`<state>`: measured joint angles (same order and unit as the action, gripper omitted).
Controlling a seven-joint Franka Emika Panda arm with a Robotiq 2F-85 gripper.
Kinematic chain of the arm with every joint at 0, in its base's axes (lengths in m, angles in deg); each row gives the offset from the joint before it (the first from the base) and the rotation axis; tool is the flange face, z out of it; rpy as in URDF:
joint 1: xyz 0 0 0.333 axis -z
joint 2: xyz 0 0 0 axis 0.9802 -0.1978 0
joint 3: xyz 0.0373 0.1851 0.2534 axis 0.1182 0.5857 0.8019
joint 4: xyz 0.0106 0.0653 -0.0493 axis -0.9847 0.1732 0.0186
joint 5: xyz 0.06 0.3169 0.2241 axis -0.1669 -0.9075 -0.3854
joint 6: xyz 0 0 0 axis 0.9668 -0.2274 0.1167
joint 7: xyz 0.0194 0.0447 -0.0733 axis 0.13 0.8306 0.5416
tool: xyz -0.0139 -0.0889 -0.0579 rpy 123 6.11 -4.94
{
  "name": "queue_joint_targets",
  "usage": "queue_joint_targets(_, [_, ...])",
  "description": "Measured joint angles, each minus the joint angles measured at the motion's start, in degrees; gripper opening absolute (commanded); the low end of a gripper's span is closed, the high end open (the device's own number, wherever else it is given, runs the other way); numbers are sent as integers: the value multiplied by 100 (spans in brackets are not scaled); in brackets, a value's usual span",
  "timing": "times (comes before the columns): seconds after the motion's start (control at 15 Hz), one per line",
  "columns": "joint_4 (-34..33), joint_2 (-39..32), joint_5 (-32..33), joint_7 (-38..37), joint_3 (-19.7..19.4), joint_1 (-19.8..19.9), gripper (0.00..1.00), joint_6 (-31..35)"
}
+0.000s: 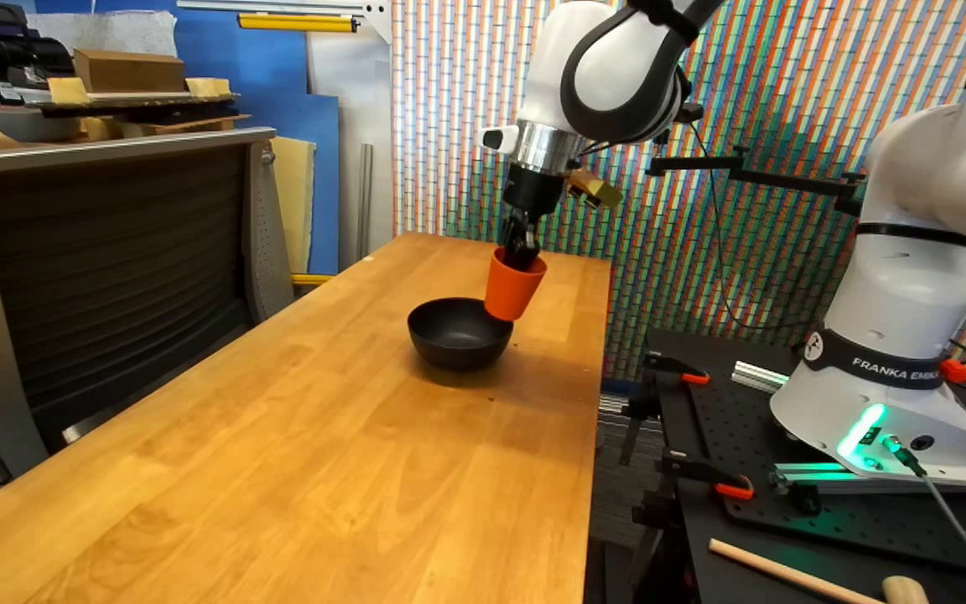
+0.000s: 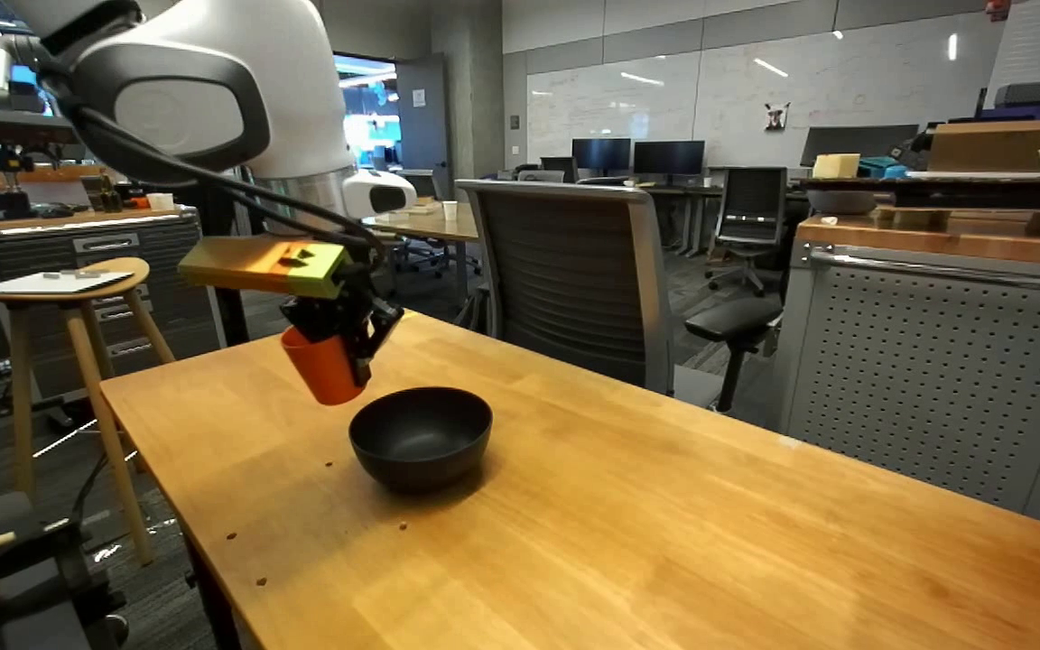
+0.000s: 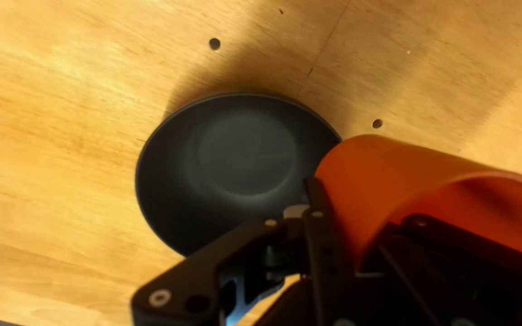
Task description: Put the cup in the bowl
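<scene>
The orange-red cup point(image 1: 513, 292) hangs tilted in the air, its open end up toward my gripper point(image 1: 521, 252). It also shows in an exterior view point(image 2: 321, 368) and in the wrist view point(image 3: 379, 181). My gripper is shut on the cup's wall, one finger outside and one inside the cup; the inner fingertip is hidden. The black bowl point(image 1: 459, 340) stands upright on the table, with nothing seen in it. It also shows in an exterior view point(image 2: 421, 442). In the wrist view the cup's lower end overlaps the edge of the bowl point(image 3: 243, 154).
The wooden table point(image 1: 349, 470) carries the bowl. An office chair point(image 2: 574, 280) stands at the table's long edge. A wooden stool point(image 2: 78, 284) stands beyond the table's end. The robot base point(image 1: 877, 403) sits on a black bench beside the table.
</scene>
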<state>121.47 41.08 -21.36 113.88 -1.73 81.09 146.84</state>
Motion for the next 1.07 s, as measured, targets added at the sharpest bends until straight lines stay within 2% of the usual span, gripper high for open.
queue_joint_targets(0.2, [-84,-707,-149,-47,104,-345,4,648])
queue_joint_targets(0.4, [-490,-1491,-56,-208,332,-370,4,1260])
queue_joint_targets(0.6, [-1002,-2019,493,-589,375,-304,4,1441])
queue_joint_targets(0.8, [-1382,-2231,1051,-961,357,-213,4,1445])
queue_joint_targets(1.07, [-1626,-2259,1786,-1432,58,-204,5,1437])
